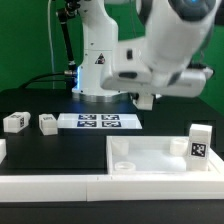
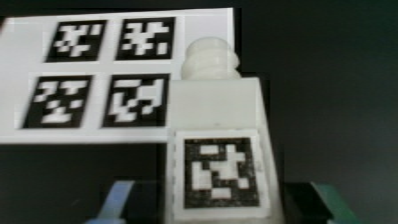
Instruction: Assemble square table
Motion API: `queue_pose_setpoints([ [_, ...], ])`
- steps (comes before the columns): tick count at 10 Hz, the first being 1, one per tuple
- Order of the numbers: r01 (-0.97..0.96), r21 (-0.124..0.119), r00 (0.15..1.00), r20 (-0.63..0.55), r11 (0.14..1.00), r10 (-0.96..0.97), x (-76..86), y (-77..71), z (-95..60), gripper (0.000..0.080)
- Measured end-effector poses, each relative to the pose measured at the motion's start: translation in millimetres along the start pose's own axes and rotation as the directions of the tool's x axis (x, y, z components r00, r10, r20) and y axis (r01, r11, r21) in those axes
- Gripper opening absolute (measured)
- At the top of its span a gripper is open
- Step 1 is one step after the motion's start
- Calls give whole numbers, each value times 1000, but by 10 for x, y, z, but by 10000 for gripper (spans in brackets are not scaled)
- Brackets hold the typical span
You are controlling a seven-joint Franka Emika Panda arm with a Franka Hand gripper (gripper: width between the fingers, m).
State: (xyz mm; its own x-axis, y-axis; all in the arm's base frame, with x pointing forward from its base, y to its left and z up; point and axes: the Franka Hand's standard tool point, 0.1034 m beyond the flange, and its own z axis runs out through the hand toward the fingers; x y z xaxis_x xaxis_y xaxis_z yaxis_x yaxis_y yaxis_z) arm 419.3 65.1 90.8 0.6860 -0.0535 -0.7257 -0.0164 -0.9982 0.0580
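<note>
The pincer (image 2: 217, 208) is clenched on one white block leg (image 2: 217, 120). A dark finger (image 2: 125, 202) sits on each side of the leg's tagged end, so the knobbly peg at the other end points free, away from the wrist. This grip seems chosen so that the peg can go first into a socket of the panel. The leg hangs in the air near the marker board (image 2: 111, 72), without touching it.

In the exterior view the pincer itself is hidden under the arm's bulky hand. The square panel (image 1: 165, 152) lies rim up on the bench (image 1: 30, 145), at the exterior view's right, so its sockets face upward. A standing leg (image 1: 200, 142) is upright at its right end; whether it is already fixed cannot be told. A loose leg (image 1: 15, 122) and a second loose leg (image 1: 48, 123) wait at the exterior view's left, well apart from the panel.

No brand or word can be read, only black-and-white square tags.
</note>
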Motion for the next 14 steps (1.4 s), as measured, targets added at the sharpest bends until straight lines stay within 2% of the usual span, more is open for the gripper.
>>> queue_pose_setpoints([
  [1,-14,26,999,-32,1000,15,-42,103,-180,287],
  [2,-26,43,999,-40,999,28,-81,193,-224,287],
  [3,-37,56,999,-35,998,39,-135,259,-177,288],
  [4,-32,60,994,-104,998,38,-66,237,-206,288],
  [6,-18,75,975,-220,997,34,-38,217,-239,288],
  [7,-20,80,950,-308,997,44,119,240,-357,288],
  [9,-59,109,863,-493,992,106,389,292,-846,288],
  [10,-65,116,826,-551,991,119,462,334,-1001,288],
  [11,-59,129,796,-593,990,125,449,362,-1142,288],
  [12,-43,145,764,-633,989,126,360,337,-1267,288],
  [14,-29,148,654,-745,989,131,425,320,-1304,288],
])
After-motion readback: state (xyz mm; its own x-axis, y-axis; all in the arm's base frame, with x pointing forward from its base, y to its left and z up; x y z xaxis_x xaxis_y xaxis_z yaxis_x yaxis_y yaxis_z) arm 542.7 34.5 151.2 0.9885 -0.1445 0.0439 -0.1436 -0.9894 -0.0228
